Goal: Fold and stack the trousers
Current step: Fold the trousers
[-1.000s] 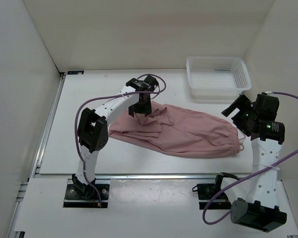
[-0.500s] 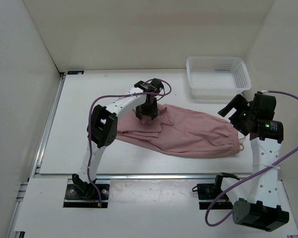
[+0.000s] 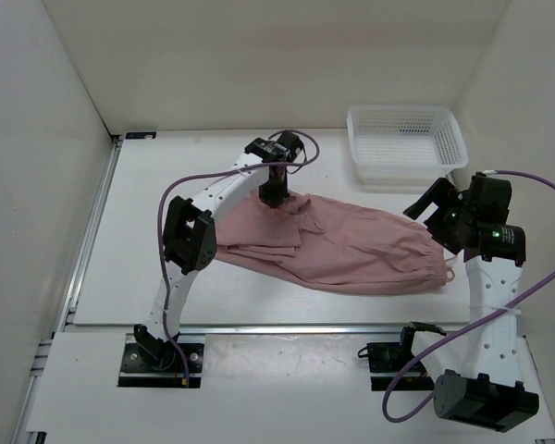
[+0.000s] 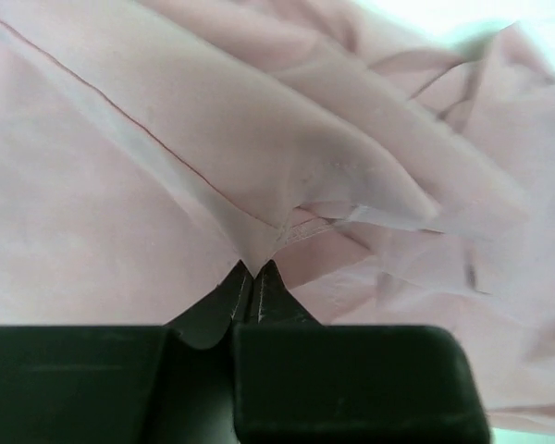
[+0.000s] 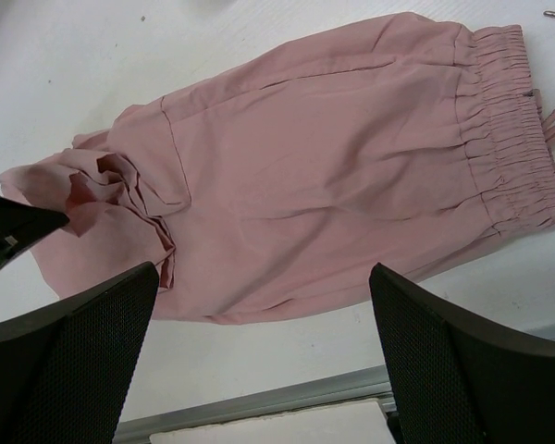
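Observation:
The dusty-pink trousers [image 3: 351, 245] lie across the middle of the table, folded lengthwise, with the gathered elastic waist [image 5: 504, 129] and its drawstring at the right end. My left gripper [image 3: 274, 196] is held above their back left part and is shut, pinching a fold of the pink cloth [image 4: 259, 242] between its fingertips [image 4: 276, 282]. My right gripper [image 3: 432, 209] hovers above the right end of the trousers, open wide, with nothing between its mesh-faced fingers [image 5: 453, 361].
A white perforated basket [image 3: 405, 143] stands at the back right of the table. White walls close in the left, back and right sides. A metal rail [image 3: 287, 328] runs along the table's front edge, near the arm bases.
My left gripper moved toward the back edge of the trousers and closed on a fold of cloth. The right arm barely shifted.

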You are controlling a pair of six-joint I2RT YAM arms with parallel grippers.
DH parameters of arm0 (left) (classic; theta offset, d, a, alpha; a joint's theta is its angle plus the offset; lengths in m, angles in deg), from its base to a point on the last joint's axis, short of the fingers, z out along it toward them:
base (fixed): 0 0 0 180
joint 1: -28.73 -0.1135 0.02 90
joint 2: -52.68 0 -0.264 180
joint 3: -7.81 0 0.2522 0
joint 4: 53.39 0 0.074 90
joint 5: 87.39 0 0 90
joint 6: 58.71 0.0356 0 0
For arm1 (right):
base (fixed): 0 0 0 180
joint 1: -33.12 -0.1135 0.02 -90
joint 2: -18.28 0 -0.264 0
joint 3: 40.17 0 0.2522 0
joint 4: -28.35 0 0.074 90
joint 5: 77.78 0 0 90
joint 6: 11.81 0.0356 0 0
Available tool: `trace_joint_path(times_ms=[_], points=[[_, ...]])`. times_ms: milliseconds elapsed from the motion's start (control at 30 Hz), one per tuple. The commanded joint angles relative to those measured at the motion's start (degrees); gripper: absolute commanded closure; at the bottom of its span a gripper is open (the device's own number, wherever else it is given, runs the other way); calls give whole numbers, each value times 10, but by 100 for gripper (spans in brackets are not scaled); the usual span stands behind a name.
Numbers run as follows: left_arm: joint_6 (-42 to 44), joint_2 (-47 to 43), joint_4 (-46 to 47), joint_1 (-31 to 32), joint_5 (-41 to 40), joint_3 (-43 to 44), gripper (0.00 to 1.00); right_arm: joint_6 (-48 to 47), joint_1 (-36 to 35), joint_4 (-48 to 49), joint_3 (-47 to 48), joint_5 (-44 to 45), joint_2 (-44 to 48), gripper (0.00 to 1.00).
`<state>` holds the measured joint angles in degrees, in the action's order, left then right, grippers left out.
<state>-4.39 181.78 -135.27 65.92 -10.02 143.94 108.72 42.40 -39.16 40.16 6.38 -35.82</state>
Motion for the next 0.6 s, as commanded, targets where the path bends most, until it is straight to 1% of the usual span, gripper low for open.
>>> trace_joint_path(times_ms=[0,67,100,133,200,233,267,300,333,367,400,433,467,500,533,567], points=[[15,-29,-3,-6,11,66,90,-2,-3,16,-1,-12,1,1],[25,-7,-3,-12,40,101,90,-2,-3,16,-1,-12,1,1],[31,4,-3,-18,73,142,90,-2,-3,16,-1,-12,1,1],[31,28,-3,-23,87,162,84,-2,-3,16,-1,-12,1,1],[36,49,-3,-23,115,211,78,-2,-3,16,-1,-12,1,1],[36,57,4,-23,125,219,72,-2,-3,16,-6,-12,7,1],[36,63,13,-23,137,220,46,-2,-3,16,-6,-12,7,1],[42,63,23,-23,160,220,31,-2,-3,10,-12,-12,7,1],[47,63,30,-23,170,220,22,-2,-3,10,-12,-12,13,1],[47,63,30,-23,175,220,17,-2,-3,10,-12,-12,13,1],[53,56,30,-23,175,213,7,-2,-3,10,-12,-7,13,1],[53,48,25,-23,169,207,5,-2,-3,10,-12,-7,13,1],[60,20,19,-23,163,198,4,-2,-3,5,-12,-7,13,1],[60,0,19,-18,155,184,4,-2,-3,5,-17,-7,13,1],[68,-20,19,-18,131,149,2,-2,-3,5,-17,-7,13,1],[74,-62,19,-18,117,128,0,-2,-3,5,-17,-7,13,1]])
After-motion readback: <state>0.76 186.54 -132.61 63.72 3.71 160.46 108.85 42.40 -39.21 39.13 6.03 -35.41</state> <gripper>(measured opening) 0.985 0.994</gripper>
